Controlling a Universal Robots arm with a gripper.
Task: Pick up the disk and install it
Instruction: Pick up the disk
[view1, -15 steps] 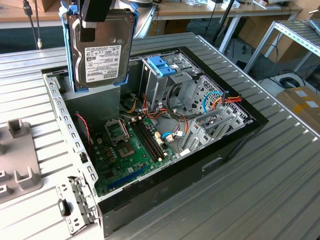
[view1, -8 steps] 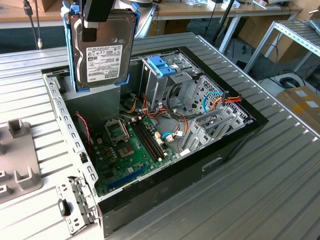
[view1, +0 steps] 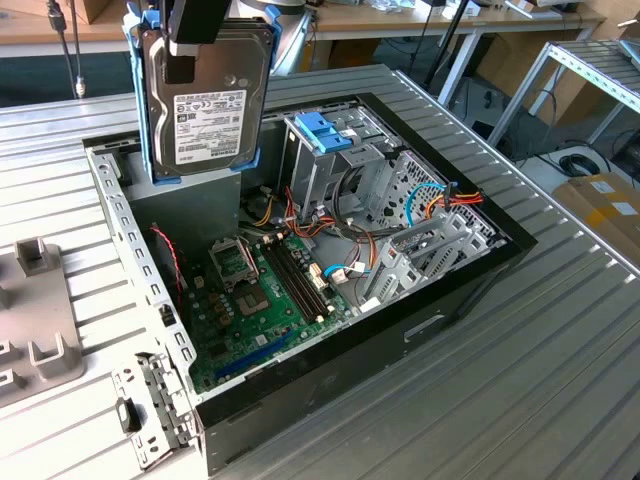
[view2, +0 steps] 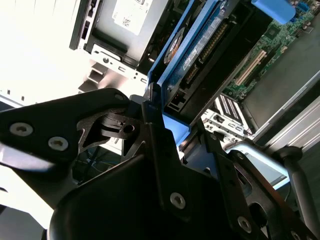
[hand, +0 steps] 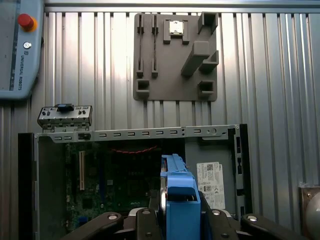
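**Disk in pincer, above open case**

Your pincer (view1: 184, 62) is pinched on the disk (view1: 205, 110), with one finger (view1: 180, 68) on the label face and the other behind it. In the first wrist view the pincer (hand: 180, 222) has its fingers clamped on either side of the blue carrier frame (hand: 179, 192). The disk hangs upright below the pincer, gripped at its top edge, label facing the exterior camera.

The open computer case (view1: 455, 300) lies directly under the pincer. The grey power-supply box (view1: 190, 215) is right below the disk, and you can't tell from here whether there's a gap between them. The motherboard (view1: 262, 290) is lower, on the case floor. The drive cage with the blue handle (view1: 325, 132) is beside the disk, on the exterior view's right of the pincer and apart from it. The grey fixture plate (hand: 175, 55) sits on the ribbed table (view1: 560, 380), well away from the pincer
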